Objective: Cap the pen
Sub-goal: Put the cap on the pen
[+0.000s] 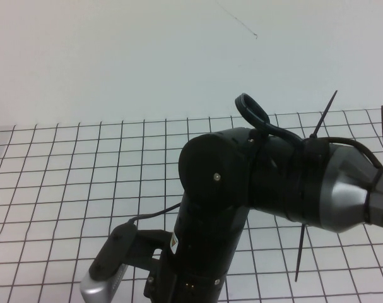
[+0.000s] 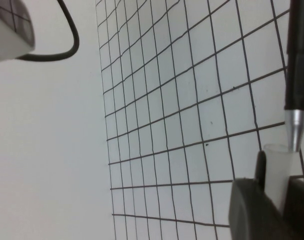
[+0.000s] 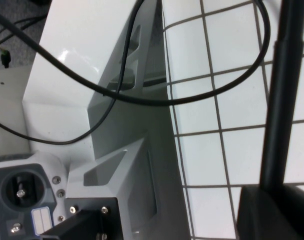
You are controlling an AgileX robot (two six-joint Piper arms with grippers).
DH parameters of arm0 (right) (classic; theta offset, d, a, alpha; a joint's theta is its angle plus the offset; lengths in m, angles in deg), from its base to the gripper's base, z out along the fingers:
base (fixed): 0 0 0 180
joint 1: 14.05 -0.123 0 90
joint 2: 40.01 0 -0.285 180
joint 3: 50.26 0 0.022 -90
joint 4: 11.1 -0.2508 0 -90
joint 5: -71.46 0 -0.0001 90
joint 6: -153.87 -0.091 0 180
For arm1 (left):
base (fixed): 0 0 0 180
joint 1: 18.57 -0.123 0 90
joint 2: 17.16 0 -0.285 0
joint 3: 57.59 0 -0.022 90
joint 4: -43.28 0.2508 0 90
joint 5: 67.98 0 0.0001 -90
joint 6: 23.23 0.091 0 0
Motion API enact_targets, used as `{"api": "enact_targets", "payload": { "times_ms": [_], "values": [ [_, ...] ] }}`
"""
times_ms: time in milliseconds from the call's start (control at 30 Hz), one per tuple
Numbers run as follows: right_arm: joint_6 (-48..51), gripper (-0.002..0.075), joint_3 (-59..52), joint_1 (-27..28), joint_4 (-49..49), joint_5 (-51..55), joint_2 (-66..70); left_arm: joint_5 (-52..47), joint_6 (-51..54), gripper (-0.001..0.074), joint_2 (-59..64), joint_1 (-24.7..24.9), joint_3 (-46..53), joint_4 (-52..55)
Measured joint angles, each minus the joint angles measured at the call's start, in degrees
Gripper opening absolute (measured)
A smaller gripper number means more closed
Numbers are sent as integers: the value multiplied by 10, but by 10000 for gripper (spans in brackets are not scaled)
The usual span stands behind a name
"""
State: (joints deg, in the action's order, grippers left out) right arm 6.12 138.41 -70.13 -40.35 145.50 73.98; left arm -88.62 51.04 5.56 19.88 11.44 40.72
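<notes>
I'm holding the cap sideways in the left gripper's narrowed jaws, with the pen, clamped in the right gripper's shut jaws, pointing tip-first into it.

Black pen — silver tip entering a translucent cap.

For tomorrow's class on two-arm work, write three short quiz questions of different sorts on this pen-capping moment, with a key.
1. True or false: the pen tip is already deep inside the cap.
2. Which gripper holds the cap: A left, B right?
3. Fill in: the right gripper is shut on the ____.

Key: 1 false, the silver tip is just at the cap's open mouth. 2 A, the left gripper. 3 pen.
</notes>
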Motion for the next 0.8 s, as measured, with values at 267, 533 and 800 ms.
{"api": "enact_targets", "payload": {
  "times_ms": [267, 533, 800],
  "values": [
    [0, -3, 0, 0, 10, 7, 0, -1, 1, 81, 0, 0, 1, 0],
    [0, -3, 0, 0, -5, 15, 0, -1, 1, 81, 0, 0, 1, -4],
    [7, -3, 0, 0, 0, 15, 0, 0, 0, 81, 0, 0, 2, -5]
  ]
}}
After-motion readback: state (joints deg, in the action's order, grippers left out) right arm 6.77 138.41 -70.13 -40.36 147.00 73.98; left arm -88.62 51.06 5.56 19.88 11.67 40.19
